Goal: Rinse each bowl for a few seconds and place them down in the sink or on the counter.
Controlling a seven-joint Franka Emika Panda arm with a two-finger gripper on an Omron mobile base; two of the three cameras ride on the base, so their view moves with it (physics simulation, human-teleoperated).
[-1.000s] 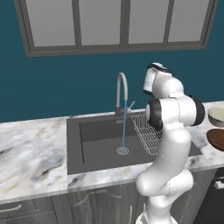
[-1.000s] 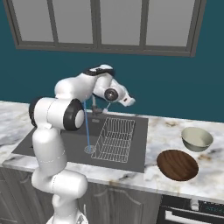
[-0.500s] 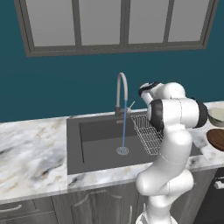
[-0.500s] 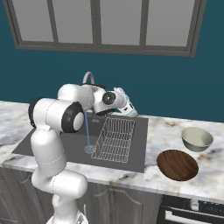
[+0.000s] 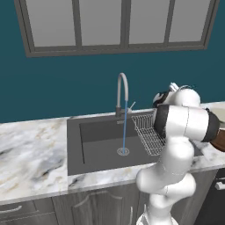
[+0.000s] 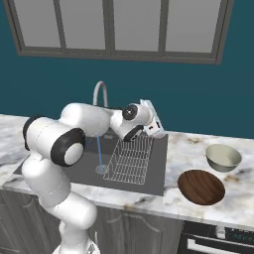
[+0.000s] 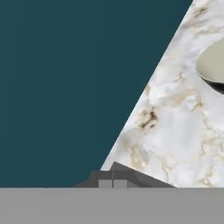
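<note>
Neither bowl is judged to have been rinsed yet: both are seen dry-side on the tabletop point(image 6: 188, 151), right of the sink point(image 6: 149, 173), and both rinses and both set-downs are judged to remain. The cream bowl point(image 6: 223, 157) stands upright, well right of the sink, and nothing is seen inside it; the brown bowl point(image 6: 201, 187) lies just in front of it, nearer the sink, and appears empty too. Water is running from the faucet point(image 5: 122, 90) in a thin stream onto the drain point(image 5: 123, 151). A wire rack point(image 6: 130, 159) sits in the sink's right part with nothing in it. The pincer point(image 6: 155, 127) is held above the sink's right rear corner, nothing is gripped, and whether its jaws are apart or together cannot be told.
</note>
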